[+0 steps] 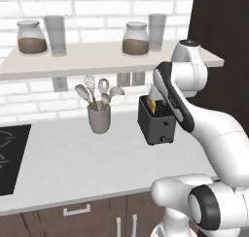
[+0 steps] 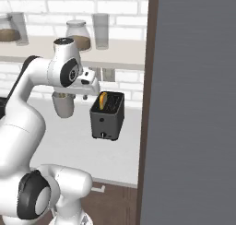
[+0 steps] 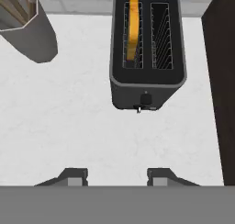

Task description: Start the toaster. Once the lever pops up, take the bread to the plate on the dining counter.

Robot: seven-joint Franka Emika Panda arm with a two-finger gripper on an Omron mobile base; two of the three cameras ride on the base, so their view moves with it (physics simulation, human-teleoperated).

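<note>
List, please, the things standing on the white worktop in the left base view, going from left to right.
black hob → grey utensil cup → toaster with the bread in its slot

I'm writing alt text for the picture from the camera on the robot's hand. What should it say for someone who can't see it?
Seen from above, a dark toaster stands on a white worktop, with a yellow-orange bread slice upright in its left slot and the right slot empty. A grey utensil cup sits at upper left, and the two fingertips of the robot's hand rise apart at the bottom, short of the toaster.
</note>
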